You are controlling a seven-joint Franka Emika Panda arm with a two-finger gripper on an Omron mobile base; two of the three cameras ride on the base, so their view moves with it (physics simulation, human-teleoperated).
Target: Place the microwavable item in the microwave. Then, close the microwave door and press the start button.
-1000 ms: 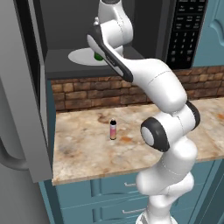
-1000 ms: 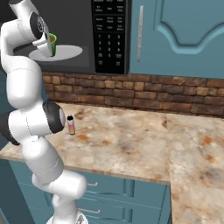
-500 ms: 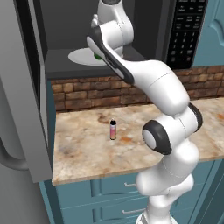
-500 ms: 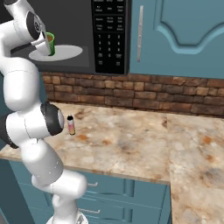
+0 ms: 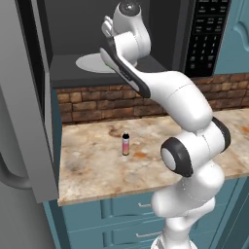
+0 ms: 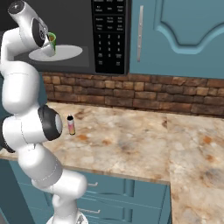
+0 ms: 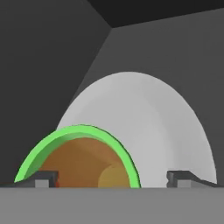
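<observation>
The microwavable item, a green cup (image 6: 51, 42) of brown liquid (image 7: 78, 162), stands on the white turntable plate (image 6: 65, 52) inside the microwave (image 5: 63, 29). My gripper (image 7: 113, 179) reaches into the cavity and is open around the cup. The left fingertip (image 7: 43, 178) is at the cup's rim and the right one stands well apart from it. In the left base view the hand hides the cup. The microwave door (image 5: 24, 97) is swung wide open at the left, with its curved bar handle (image 5: 12, 175) low down.
The black keypad panel (image 5: 206, 29) is right of the cavity. A slim pink bottle (image 5: 125, 144) stands on the stone counter (image 6: 131, 135) below, in front of the brick backsplash. Blue wall cabinets (image 6: 175, 35) are at the right.
The jaws have spread from shut to wide apart, letting go of the green cup, which stays on the plate. The arm has shifted, and the hand has tipped and sunk lower.
</observation>
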